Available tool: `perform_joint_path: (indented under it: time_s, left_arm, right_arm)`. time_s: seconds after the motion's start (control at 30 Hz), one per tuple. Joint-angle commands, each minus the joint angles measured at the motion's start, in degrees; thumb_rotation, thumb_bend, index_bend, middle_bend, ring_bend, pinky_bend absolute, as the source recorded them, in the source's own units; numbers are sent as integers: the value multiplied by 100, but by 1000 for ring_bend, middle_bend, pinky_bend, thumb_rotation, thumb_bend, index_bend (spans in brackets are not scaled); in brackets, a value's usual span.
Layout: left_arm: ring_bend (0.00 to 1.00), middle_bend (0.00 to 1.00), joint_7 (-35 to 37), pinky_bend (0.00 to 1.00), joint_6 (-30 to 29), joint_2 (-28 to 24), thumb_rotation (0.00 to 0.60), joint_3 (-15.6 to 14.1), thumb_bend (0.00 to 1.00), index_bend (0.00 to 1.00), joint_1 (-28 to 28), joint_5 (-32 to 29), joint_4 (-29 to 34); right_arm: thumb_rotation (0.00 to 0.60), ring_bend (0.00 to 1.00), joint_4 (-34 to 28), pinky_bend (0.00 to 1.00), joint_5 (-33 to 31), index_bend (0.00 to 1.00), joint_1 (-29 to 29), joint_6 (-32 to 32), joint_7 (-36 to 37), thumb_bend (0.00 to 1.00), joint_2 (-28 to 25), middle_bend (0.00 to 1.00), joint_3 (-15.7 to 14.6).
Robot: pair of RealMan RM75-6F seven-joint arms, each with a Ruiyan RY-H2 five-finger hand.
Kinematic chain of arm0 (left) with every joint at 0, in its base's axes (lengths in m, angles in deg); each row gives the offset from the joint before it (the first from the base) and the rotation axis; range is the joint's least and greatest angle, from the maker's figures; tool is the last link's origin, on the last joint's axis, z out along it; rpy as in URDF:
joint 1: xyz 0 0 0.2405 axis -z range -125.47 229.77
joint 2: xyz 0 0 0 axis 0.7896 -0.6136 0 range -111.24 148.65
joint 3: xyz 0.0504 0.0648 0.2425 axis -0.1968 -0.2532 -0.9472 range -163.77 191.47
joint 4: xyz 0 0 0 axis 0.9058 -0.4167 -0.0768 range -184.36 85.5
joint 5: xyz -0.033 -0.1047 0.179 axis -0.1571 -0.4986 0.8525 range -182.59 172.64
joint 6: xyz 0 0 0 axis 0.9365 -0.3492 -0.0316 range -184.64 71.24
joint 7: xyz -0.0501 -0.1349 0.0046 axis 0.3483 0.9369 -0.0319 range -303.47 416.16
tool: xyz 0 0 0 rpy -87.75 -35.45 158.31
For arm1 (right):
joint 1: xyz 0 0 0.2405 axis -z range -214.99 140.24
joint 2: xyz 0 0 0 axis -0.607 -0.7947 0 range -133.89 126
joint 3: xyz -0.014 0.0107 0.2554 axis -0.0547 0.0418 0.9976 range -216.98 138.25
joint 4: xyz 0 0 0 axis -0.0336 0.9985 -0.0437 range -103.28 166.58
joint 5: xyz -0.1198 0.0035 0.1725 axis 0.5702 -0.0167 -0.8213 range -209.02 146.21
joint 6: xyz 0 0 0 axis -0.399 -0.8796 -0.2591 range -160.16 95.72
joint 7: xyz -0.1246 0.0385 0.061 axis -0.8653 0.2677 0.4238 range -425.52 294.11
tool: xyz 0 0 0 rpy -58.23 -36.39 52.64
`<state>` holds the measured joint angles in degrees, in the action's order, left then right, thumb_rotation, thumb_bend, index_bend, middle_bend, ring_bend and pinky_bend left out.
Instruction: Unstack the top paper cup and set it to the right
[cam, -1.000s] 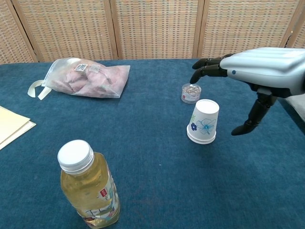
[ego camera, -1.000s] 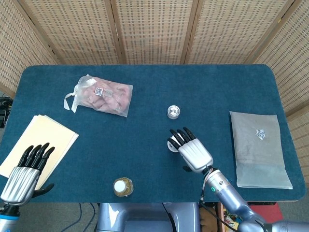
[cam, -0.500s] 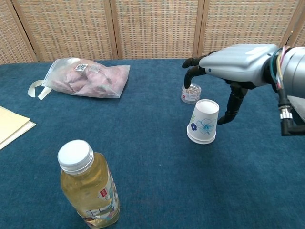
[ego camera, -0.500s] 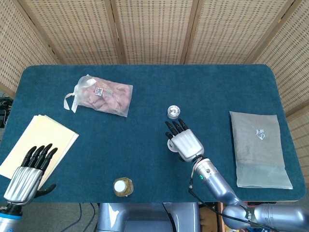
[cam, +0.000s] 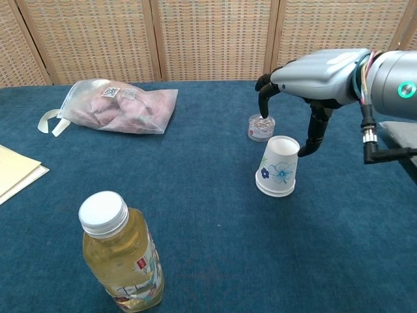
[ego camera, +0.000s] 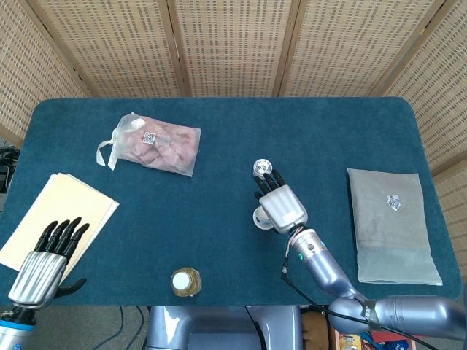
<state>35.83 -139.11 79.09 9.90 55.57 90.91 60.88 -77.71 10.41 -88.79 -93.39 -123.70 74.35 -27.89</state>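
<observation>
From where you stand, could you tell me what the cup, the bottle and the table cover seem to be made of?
The cup looks like matte white paper with a printed blue flower and a rolled rim. The bottle seems to be clear glossy plastic, since yellow liquid shows through, with a white, probably plastic, cap. The table cover looks like dull blue cloth, with a fine felt-like texture.

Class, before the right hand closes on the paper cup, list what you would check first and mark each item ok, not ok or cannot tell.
1. Right hand is above the paper cup: ok.
2. Hand is holding nothing, fingers apart: ok.
3. Thumb beside the cup's right wall, fingers curled over the far side: ok; contact cannot tell.
4. Cup stands steady, mouth down on the table: ok.
5. More than one cup is stacked there: cannot tell.
6. Small jar just behind the cup is clear of the fingers: not ok, the fingertips hang right over it.
</observation>
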Motion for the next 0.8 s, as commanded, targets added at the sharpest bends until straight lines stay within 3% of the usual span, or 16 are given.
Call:
perform_joint_path:
  time_s: [0.03, 0.43, 0.8]
  left_arm:
    - [0, 0, 0, 0, -2, 3, 600, -1, 160, 0, 1, 4, -4]
    - [0, 0, 13, 0, 21, 22, 600, -9, 160, 0, 22, 15, -33]
    - [0, 0, -21, 0, 42, 53, 600, -18, 161, 0, 35, 18, -36]
  right_arm:
    - [600, 0, 61, 0, -65, 314, -72, -22, -1, 140, 31, 99, -47]
    - [600, 0, 358, 1, -226, 347, -313, -120, 66, 208, 206, 121, -241]
    - [600, 0, 568, 1, -371, 347, -475, -165, 67, 210, 309, 122, -370]
